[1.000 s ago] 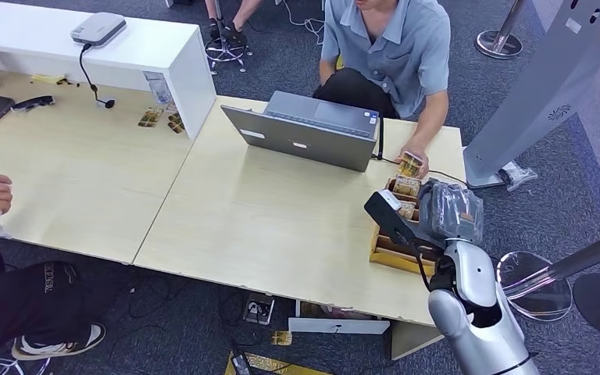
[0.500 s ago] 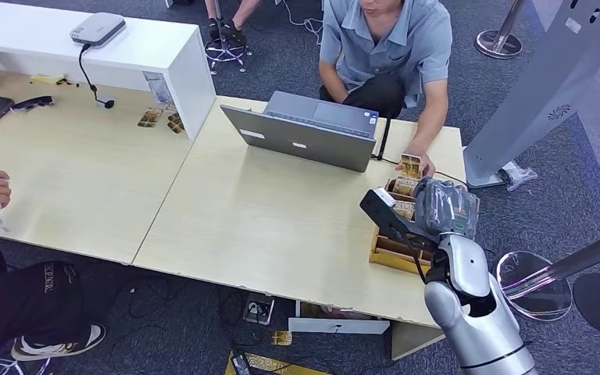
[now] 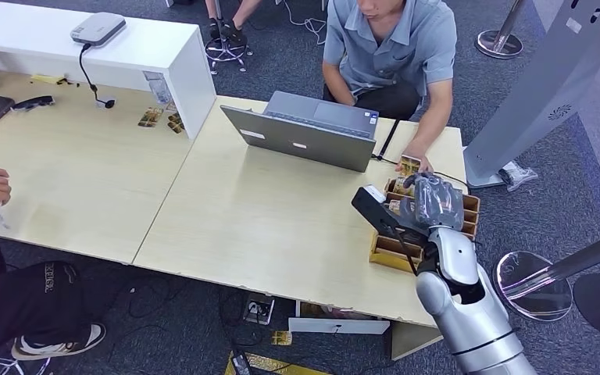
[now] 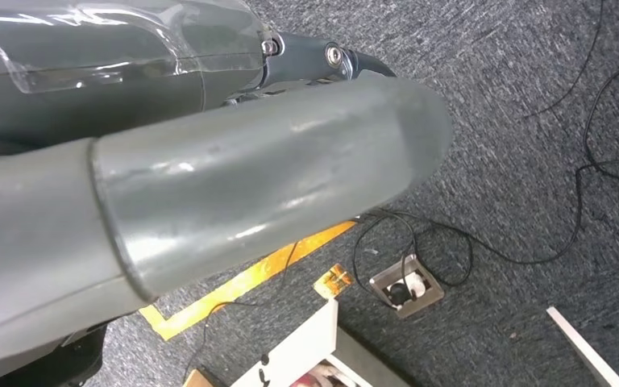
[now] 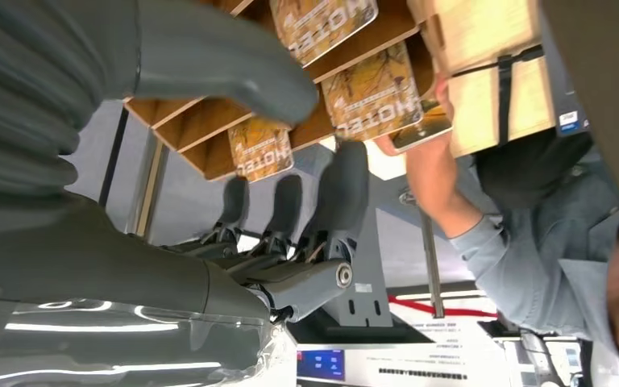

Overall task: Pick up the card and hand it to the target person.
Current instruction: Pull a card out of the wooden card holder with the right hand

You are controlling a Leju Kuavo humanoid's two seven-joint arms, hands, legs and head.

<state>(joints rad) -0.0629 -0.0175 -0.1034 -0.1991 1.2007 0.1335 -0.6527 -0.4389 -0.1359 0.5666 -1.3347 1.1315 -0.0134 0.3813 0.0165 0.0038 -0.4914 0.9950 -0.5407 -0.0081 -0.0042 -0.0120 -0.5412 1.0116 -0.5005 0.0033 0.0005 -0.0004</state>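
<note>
Pale wooden tables (image 3: pixel 266 219) on dark grey carpet (image 3: pixel 516 94).

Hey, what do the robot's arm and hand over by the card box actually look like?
The right arm is smooth, rounded silver metal with a black joint and a thin black cable running along it. A black camera module juts out at the wrist. The right hand is grey, wrapped in clear glossy plastic, with a thick grey thumb and darker fingers.

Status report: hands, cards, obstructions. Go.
Right robot hand open over wooden card holder, holding nothing. Left robot hand well above the floor, state unclear. Person's hand holds a card at the holder.
</note>
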